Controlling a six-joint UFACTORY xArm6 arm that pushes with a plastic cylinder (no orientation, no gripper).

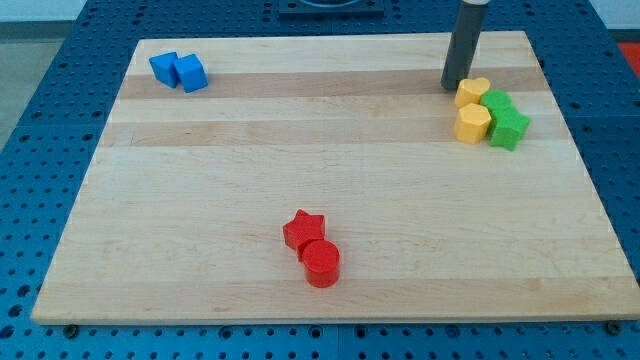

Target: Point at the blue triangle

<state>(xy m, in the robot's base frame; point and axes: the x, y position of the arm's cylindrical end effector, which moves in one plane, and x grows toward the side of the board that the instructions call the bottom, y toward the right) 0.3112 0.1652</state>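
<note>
Camera view: two blue blocks sit touching at the bench's top left corner; the left one (163, 67) looks like the blue triangle, the right one (191, 73) is chunkier, shape hard to tell. Both lie well apart from everything else. My tip (455, 86) is far across the bench (300, 150), near its top right, just left of and about touching a yellow heart (473, 92). No claw on this rod, so no open or clenched state can be told. Yellow heart heads a tight cluster: a yellow hexagon (472, 124) below it, a green block (496, 103) to its right, a green star (509, 128) at the cluster's lower right. At bottom centre, a red star (303, 229) touches a red cylinder (321, 263) just below and right of it. Bench lies on a blue perforated surface (40, 120).
</note>
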